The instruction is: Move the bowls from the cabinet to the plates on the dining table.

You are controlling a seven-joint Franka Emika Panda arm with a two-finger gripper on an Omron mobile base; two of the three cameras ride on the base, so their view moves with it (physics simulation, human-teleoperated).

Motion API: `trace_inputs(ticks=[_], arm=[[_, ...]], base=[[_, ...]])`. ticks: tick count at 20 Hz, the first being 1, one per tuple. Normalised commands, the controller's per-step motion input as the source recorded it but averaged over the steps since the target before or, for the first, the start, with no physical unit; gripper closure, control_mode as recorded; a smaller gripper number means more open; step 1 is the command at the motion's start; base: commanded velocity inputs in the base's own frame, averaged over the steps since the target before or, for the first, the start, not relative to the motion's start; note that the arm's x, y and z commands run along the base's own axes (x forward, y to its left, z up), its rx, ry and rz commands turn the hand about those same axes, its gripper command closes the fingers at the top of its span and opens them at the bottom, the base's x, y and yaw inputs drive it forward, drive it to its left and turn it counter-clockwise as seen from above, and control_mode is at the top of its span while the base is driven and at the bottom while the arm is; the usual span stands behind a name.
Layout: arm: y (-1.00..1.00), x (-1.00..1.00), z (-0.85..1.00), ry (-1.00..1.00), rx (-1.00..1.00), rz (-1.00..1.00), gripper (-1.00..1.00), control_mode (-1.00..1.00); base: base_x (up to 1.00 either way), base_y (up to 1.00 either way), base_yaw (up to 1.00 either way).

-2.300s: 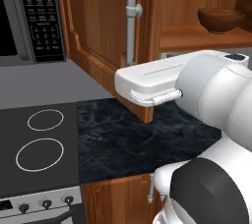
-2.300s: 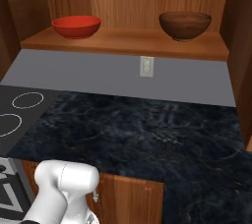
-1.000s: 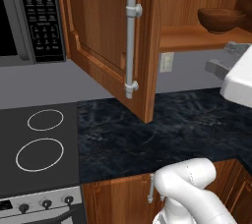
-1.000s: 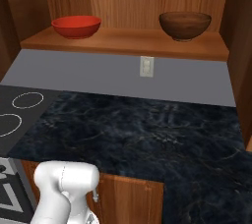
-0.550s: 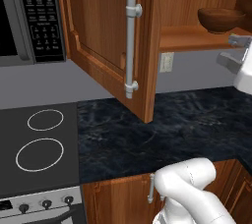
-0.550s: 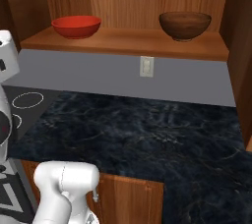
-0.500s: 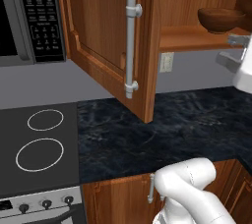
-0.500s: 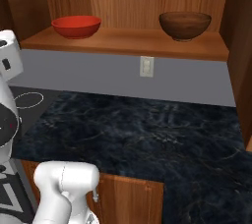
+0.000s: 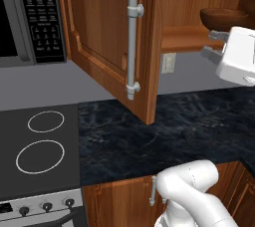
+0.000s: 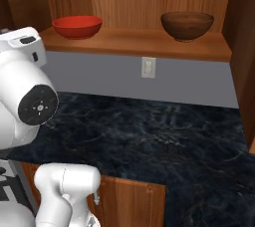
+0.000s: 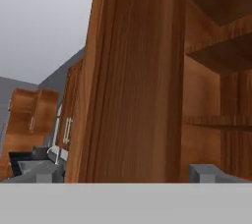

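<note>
Sat on smooth wooden cabinet (image 10: 134,42) shelf: glossy red bowl (image 10: 77,26) left, dark wood-grained bowl (image 10: 187,26) right (both round, well apart). Hung beside panelled door (image 9: 112,42), end effector (image 9: 215,46) spread, pinching nothing.

White arm (image 10: 25,101) raised, jaws wide apart

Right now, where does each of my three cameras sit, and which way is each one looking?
Left base view: behind the arm's left, facing the cabinet door, stove and brown bowl; white arm lower right, pincer at right.
Right base view: behind the arm's right, facing the shelf with red bowl and brown bowl; arm at left.
Hand view: on the hand, facing the door's edge; open pincer's fingertips at bottom.
Shared: base views share brown bowl and counter.
</note>
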Motion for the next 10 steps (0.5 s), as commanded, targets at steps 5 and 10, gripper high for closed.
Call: trace_inputs(ticks=[5, 10], arm=[[0.22, 0.28, 0.00, 0.01, 0.04, 0.11, -1.00, -1.00], [0.21, 0.17, -0.07, -0.04, 0.01, 0.14, -1.00, -1.00]], base=[[0.00, 0.00, 0.00], [0.00, 0.00, 0.00]])
